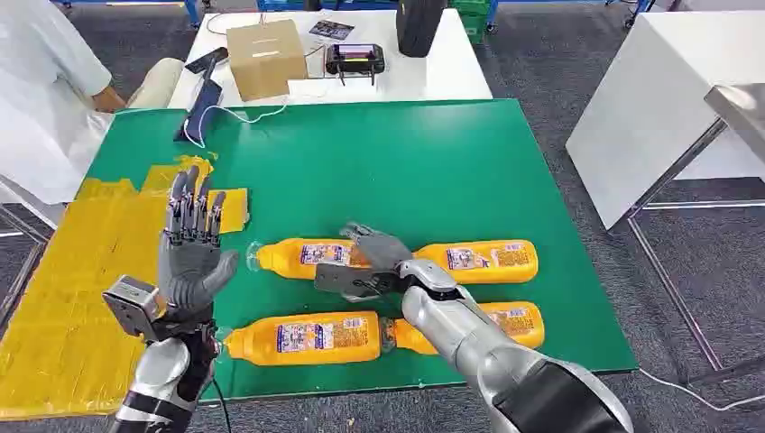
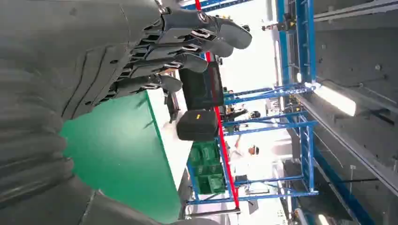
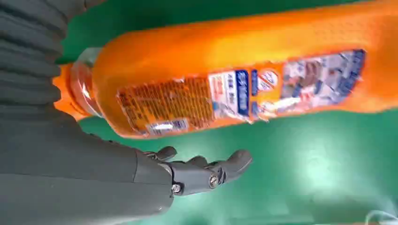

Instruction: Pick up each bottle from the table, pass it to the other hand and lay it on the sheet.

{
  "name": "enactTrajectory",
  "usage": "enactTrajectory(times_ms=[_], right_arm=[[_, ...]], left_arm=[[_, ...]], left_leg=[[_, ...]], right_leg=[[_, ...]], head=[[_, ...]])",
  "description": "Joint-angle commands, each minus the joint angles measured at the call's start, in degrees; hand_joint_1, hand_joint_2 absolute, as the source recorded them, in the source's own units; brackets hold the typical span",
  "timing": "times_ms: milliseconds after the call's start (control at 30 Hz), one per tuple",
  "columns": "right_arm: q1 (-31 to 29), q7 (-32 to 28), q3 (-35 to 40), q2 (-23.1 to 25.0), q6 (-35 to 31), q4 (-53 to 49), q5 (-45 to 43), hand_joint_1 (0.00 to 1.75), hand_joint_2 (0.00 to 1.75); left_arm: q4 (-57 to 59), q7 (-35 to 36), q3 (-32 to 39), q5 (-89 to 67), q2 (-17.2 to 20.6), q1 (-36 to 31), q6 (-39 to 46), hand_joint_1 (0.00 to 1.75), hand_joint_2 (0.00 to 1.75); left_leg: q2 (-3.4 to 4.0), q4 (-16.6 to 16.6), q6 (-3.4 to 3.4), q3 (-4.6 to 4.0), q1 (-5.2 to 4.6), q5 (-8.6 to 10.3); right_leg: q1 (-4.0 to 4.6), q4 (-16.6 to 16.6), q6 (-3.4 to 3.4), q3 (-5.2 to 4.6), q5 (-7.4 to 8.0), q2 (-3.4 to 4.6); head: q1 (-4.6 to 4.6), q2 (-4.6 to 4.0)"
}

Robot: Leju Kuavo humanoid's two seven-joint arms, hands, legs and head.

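Four orange bottles with printed labels lie on their sides on the green table (image 1: 406,162). Two are in the far row (image 1: 302,257) (image 1: 483,260) and two in the near row (image 1: 302,338) (image 1: 516,322). My right hand (image 1: 370,262) hovers low over the far row, between its two bottles, with fingers spread and nothing in its grasp. The right wrist view has one bottle (image 3: 234,84) lying just beside the open fingers (image 3: 211,171). My left hand (image 1: 191,253) is raised near the yellow sheet (image 1: 72,271), palm open, fingers (image 2: 187,42) straight and empty.
A cardboard box (image 1: 264,56), a handheld controller (image 1: 354,59) and a black case (image 1: 419,23) sit on the white table beyond. A dark phone with a cable (image 1: 200,108) lies at the green table's far left corner. A person in white (image 1: 45,90) sits at left.
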Motion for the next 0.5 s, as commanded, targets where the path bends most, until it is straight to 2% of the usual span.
enactTrajectory(times_ms=[33,300,500], right_arm=[[-2.0,3.2,5.5,-0.5,3.4,6.0,3.0,0.0,1.75],[-1.7,5.0,9.3,-0.9,3.1,6.5,7.1,0.0,1.75],[-1.5,8.9,13.8,-0.9,4.1,7.3,12.8,0.0,1.75]], left_arm=[[5.0,0.3,-0.8,0.6,-0.9,-3.3,-0.5,0.0,1.75],[5.2,0.3,-0.8,1.0,-1.3,-3.3,-0.6,0.0,1.75],[5.7,0.3,-0.8,1.3,-1.9,-3.7,-0.8,0.0,1.75]], left_leg=[[-0.37,0.0,-0.1,0.13,0.12,-0.07],[-0.37,0.0,-0.11,0.15,0.11,-0.04],[-0.38,0.0,-0.1,0.17,0.12,-0.06]], right_leg=[[0.05,0.0,-0.16,0.2,-0.11,0.25],[0.05,0.0,-0.15,0.22,-0.09,0.22],[0.05,0.0,-0.16,0.24,-0.11,0.23]], head=[[-0.02,0.0],[-0.02,0.0],[-0.02,0.0]])
